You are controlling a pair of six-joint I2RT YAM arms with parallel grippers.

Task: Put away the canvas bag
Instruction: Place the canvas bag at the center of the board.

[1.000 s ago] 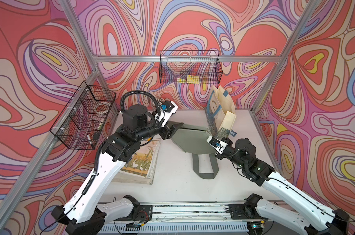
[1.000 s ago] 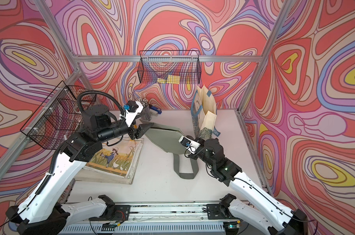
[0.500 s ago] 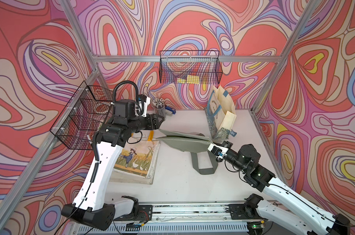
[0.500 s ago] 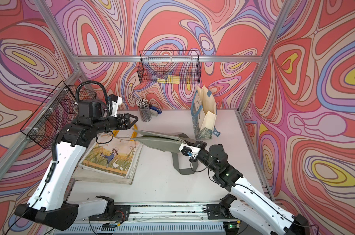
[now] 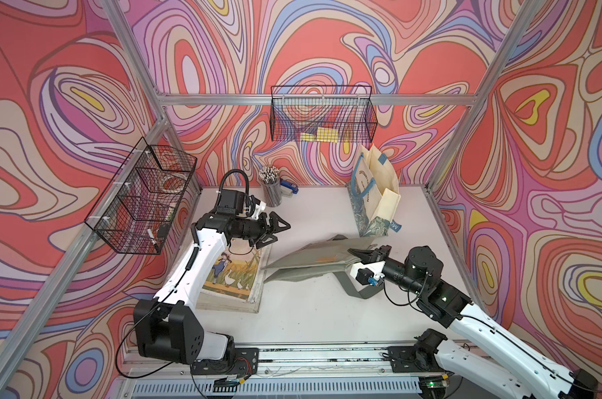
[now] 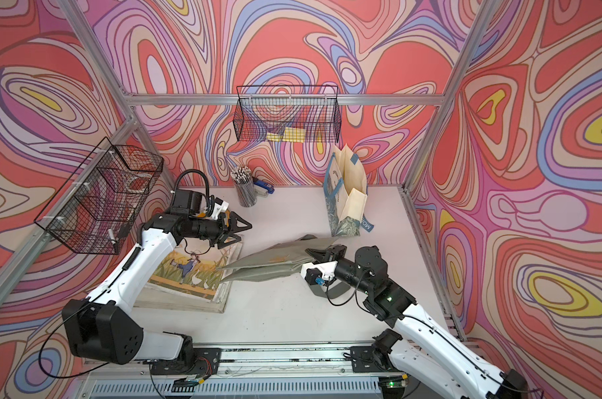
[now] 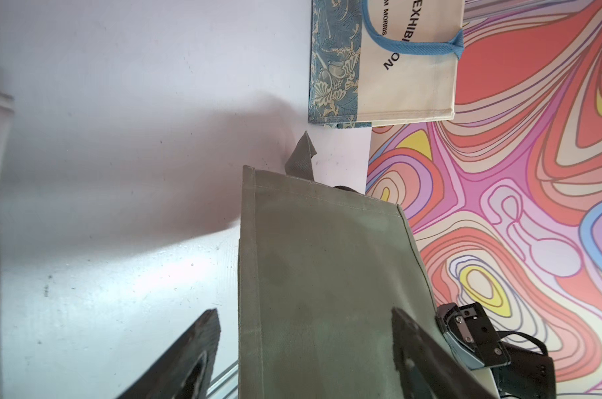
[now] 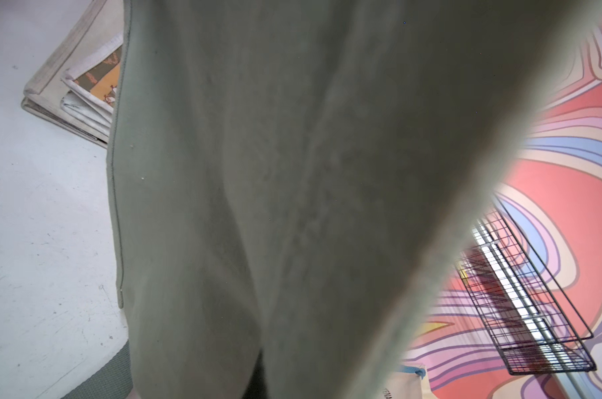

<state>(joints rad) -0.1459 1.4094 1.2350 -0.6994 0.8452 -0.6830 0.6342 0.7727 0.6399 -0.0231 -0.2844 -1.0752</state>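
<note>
The olive-grey canvas bag (image 5: 313,262) (image 6: 268,263) hangs over mid-table. Its left tip reaches the corner of the picture book. My right gripper (image 5: 356,254) (image 6: 314,254) is shut on the bag's right end, and the straps trail beneath it. In the right wrist view the bag's fabric (image 8: 292,172) covers the jaws. My left gripper (image 5: 278,233) (image 6: 242,232) hovers open over the book's far corner, up and to the left of the bag, touching nothing. In the left wrist view the bag (image 7: 327,269) lies beyond my left gripper (image 7: 304,312).
A cream and blue tote (image 5: 375,197) stands upright at the back right. The picture book (image 5: 234,276) lies at the left. A pencil cup (image 5: 271,188) and a blue stapler (image 5: 290,188) sit at the back. Wire baskets hang on the back wall (image 5: 322,117) and the left wall (image 5: 144,200).
My left gripper has let go of the bag's left end and opened wider. That end has dropped to the book's corner. The right gripper has shifted a little toward the front with the bag.
</note>
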